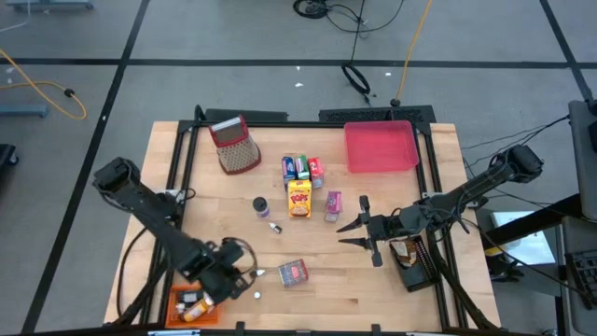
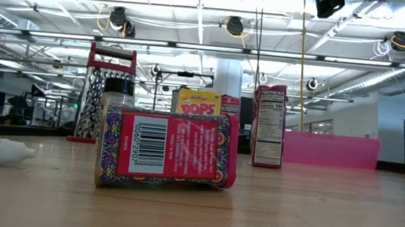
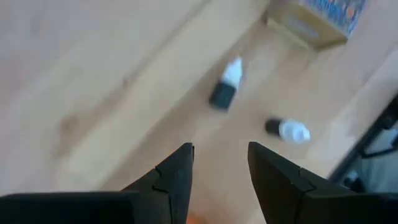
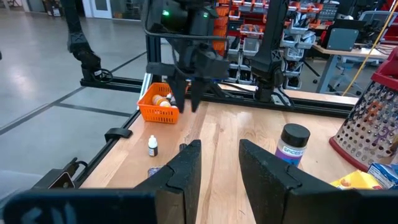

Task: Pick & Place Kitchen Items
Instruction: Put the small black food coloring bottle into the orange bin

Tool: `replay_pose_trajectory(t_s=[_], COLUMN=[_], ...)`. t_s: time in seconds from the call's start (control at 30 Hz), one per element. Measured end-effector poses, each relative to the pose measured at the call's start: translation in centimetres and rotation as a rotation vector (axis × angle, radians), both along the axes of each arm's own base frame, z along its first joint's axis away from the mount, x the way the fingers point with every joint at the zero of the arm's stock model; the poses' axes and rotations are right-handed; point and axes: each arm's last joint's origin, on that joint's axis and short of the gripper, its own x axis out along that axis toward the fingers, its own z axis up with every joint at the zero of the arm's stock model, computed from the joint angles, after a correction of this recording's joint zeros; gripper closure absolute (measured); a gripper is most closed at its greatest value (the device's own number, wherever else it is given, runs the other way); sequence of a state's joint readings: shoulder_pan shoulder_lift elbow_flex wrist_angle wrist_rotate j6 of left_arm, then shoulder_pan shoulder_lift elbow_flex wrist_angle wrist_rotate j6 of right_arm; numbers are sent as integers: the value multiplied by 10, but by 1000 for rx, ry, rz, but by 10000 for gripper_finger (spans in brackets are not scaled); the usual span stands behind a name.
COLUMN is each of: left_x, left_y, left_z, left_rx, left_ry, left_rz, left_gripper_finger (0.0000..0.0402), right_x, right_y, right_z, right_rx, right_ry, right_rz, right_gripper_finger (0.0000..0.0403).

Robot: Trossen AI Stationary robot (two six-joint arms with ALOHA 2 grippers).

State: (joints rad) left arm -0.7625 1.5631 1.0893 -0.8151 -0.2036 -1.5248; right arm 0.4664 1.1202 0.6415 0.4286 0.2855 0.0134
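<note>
Left tool point(image 1: 244, 277) hovering over the bench point(image 1: 392, 299) at the near-left corner beside the orange tray point(image 1: 191, 308), fingers apart and empty. Small dropper bottle point(image 1: 257, 295) lying just at its 5 o'clock in the high view, long axis seemingly running left–right, red spice box point(image 1: 293, 272) at 3 o'clock; likely next pick, far closer to this arm. Right tool point(image 1: 354, 233) waiting mid-right, fingers parted, holding nothing.
</note>
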Motion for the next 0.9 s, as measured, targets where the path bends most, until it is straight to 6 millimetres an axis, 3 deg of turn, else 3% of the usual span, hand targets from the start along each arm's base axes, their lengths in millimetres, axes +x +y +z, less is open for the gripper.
replay_pose_trajectory(t_s=[0.33, 0.9], left_x=[44, 60], left_y=[23, 21], left_z=[-16, -46], left_rx=[50, -2], left_ry=[-53, 31], left_rz=[-169, -237], left_gripper_finger=[245, 245], right_x=[0, 0], right_y=[0, 0], right_z=[0, 0], right_rx=[1, 1], right_ry=[0, 0], right_rz=[0, 0], right_gripper_finger=[303, 303])
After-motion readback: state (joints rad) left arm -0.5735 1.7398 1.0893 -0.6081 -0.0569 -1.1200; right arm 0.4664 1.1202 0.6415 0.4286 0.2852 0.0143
